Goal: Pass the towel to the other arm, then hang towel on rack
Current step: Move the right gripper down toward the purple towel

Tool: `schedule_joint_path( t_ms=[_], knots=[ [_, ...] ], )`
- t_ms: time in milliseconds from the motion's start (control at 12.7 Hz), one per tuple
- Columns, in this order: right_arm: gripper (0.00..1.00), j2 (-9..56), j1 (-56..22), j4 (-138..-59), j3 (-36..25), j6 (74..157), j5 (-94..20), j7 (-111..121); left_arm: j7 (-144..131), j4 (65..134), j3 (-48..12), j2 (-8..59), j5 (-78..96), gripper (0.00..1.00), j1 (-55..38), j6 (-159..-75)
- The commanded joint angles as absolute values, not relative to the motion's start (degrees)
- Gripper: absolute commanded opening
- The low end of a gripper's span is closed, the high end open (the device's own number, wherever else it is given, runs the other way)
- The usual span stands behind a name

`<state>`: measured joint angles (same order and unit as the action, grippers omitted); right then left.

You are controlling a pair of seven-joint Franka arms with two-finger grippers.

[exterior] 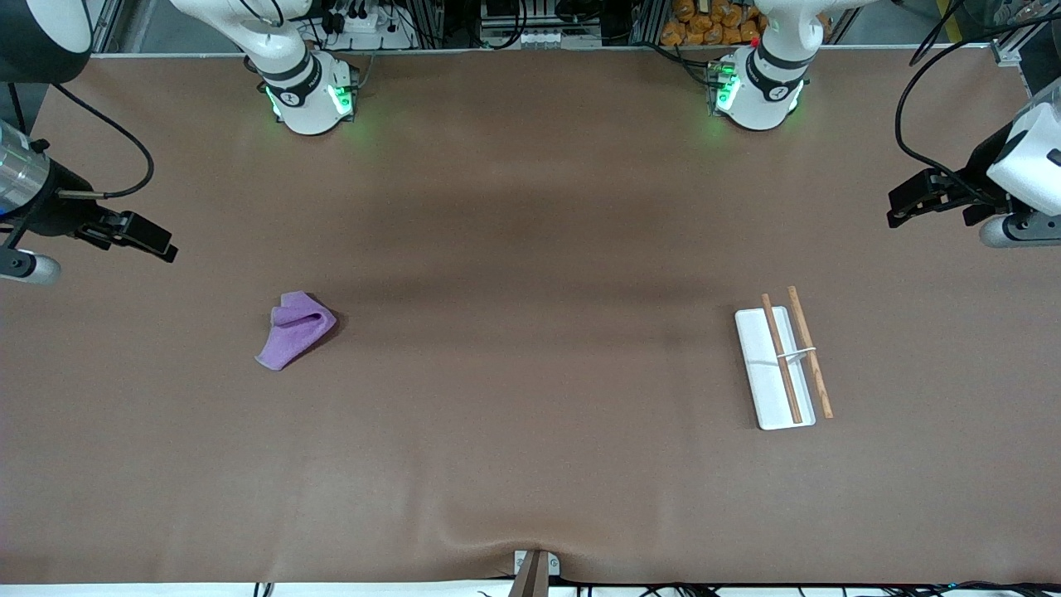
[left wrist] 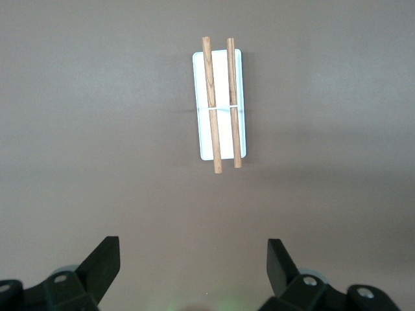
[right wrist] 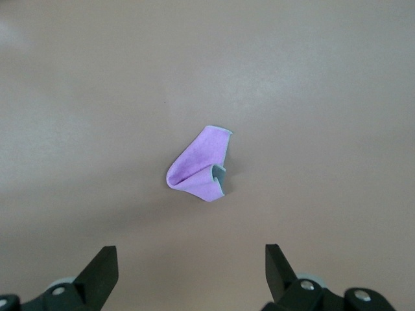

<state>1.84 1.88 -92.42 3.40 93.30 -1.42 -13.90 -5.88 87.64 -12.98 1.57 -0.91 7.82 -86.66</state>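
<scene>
Right claw (exterior: 153,240): up in the air over the worktop's edge at the right arm's end, carrying nothing; its fingers (right wrist: 100,272) are spread wide apart, with bare worktop between them in the right wrist view.
Right arm: waiting, well apart from the towel.
Towel (exterior: 293,329): a small purple cloth lying crumpled and folded over itself on the worktop (exterior: 530,249), toward the right arm's end; in the right wrist view (right wrist: 200,166) one edge curls up into a loose roll. Nothing touches it.
Worktop: a plain brown sheet carrying only the towel and the rack, which lie well apart from each other, at about the same distance from the front camera.
Rack (exterior: 783,361): a white rectangular base toward the left arm's end of the worktop, with two thin brown rods running along its length, side by side and parallel, joined near their middle by a thin white crosspiece. In the left wrist view (left wrist: 220,103) both rods overhang both short ends of the base. Nothing hangs on it.
Left claw (exterior: 912,207): up in the air over the worktop's edge at the left arm's end, carrying nothing; its fingers (left wrist: 104,265) are spread wide.
Left arm: waiting, well apart from the rack.
</scene>
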Motion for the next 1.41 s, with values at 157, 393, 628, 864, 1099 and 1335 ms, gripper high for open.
schedule_joint_path(
  t_ms=[157, 393, 628, 864, 1099, 1335],
  knots=[
    [1.0, 1.8, 2.6, -92.5, 4.0, 93.9, -1.1, -13.1, -5.4, 86.5, -13.2, 1.6, -1.4, 1.0, 8.3, -85.7],
    [1.0, 1.8, 2.5, -92.5, 4.0, 94.0, -1.1, -13.2, -5.2, 86.1, -13.5, 1.7, -4.4, 1.0, 8.2, -85.7],
    [1.0, 2.6, 2.7, -92.4, 4.0, 93.9, -1.1, -13.1, -4.9, 86.6, -13.6, 1.6, -4.0, 1.0, 8.3, -85.0],
    [1.0, 4.4, 2.8, -92.3, 4.0, 94.0, -1.0, -13.1, -4.9, 87.0, -13.6, 1.6, -3.9, 1.0, 8.2, -85.0],
    [1.0, 6.1, 2.8, -92.4, 4.0, 95.2, -1.0, -13.1, -4.9, 87.2, -13.7, 1.6, -3.8, 1.0, 8.3, -85.0],
    [1.0, 9.0, 3.5, -92.5, 4.0, 96.8, -1.1, -13.1, -5.0, 87.1, -13.6, 1.7, -3.9, 1.0, 8.3, -85.5]
  ],
)
